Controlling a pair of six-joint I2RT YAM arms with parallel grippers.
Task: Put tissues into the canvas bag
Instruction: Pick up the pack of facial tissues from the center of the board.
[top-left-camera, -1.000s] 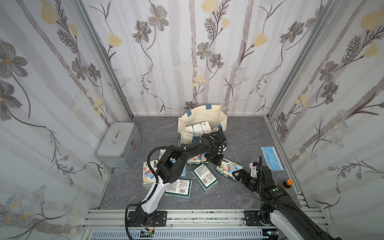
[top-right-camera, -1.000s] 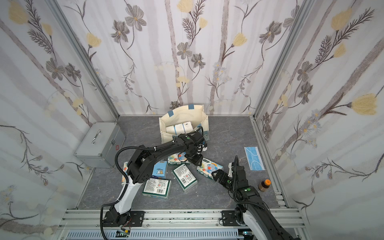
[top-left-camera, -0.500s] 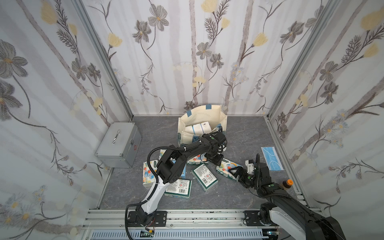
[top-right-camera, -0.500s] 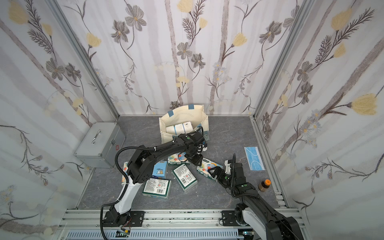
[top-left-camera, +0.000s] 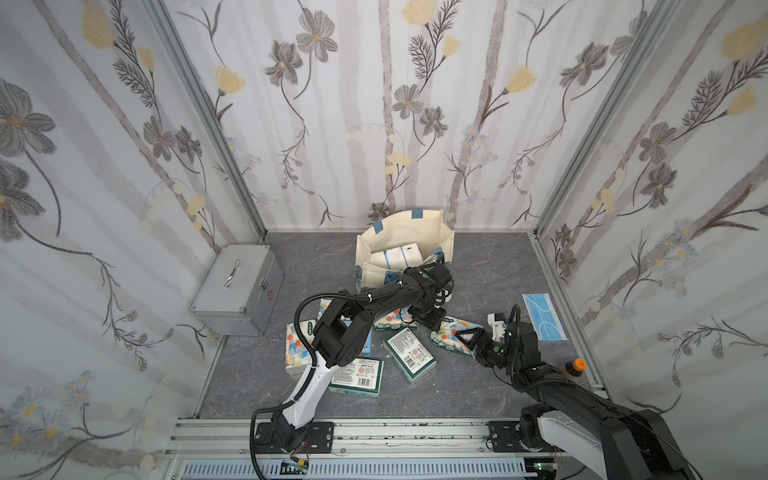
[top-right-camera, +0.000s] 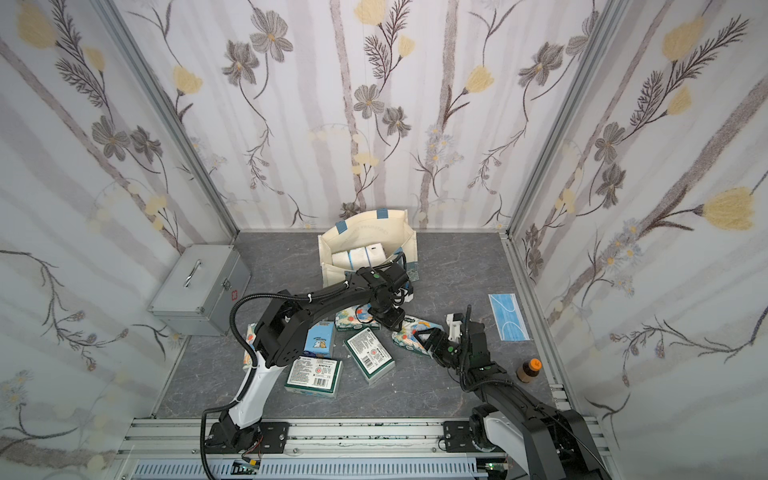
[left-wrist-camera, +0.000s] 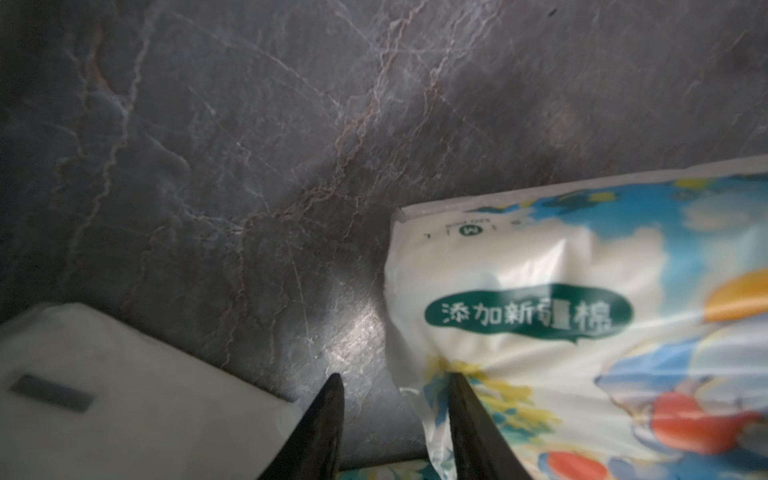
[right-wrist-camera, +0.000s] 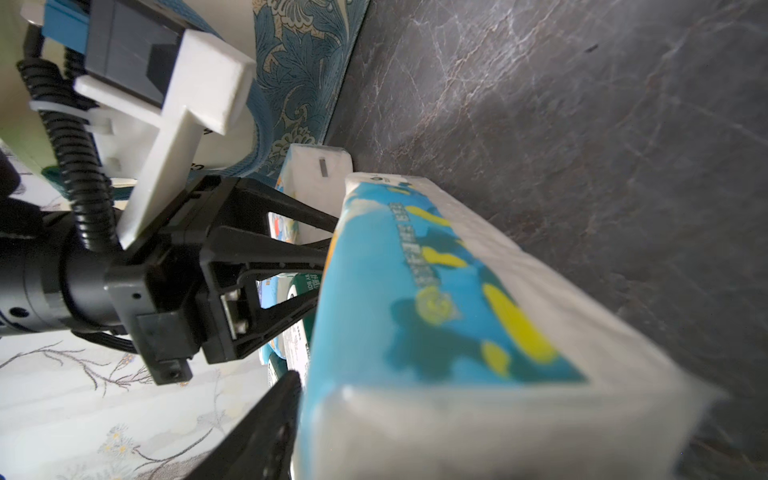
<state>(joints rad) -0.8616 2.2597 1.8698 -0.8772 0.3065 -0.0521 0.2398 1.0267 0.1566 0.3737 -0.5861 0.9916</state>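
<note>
**A:** Where is the canvas bag (top-left-camera: 405, 218)?
**B:** At twelve o'clock on the grey floor (top-left-camera: 478, 266), upright against the back wall. Its mouth is open and white tissue packs (top-left-camera: 395, 257) lie inside.

**A:** And the metal case (top-left-camera: 239, 286)?
**B:** At nine o'clock, lid closed and handle up, well apart from the bag.

**A:** What about the other tissues?
**B:** They lie loose in a cluster at the floor's centre, running toward six o'clock. Two are green-edged packs (top-left-camera: 409, 353) lying label-up, and a light blue pack (top-right-camera: 319, 340) sits half under the left arm (top-left-camera: 374, 303). There are printed ones around them.

**A:** Which pack is being touched?
**B:** The printed pack (top-left-camera: 444, 338) at the cluster's three-o'clock edge. It lies on the floor with a gripper at each end.

**A:** What is the left gripper (left-wrist-camera: 394, 376) doing?
**B:** It points down at the pack's ten-o'clock end with its fingers apart and bare floor showing between them. One finger touches the wrapper's edge, but nothing is pinched.

**A:** And the right gripper (top-left-camera: 462, 337)?
**B:** It is at the four-o'clock end, with one finger (right-wrist-camera: 274, 419) against the pack's side. The other finger is hidden behind the pack, so I cannot tell whether it is clamped.

**A:** Is there anything smaller?
**B:** A blue face mask (top-left-camera: 542, 316) lies flat at three o'clock. A brown bottle (top-left-camera: 573, 368) with an orange cap stands at four o'clock.
</note>
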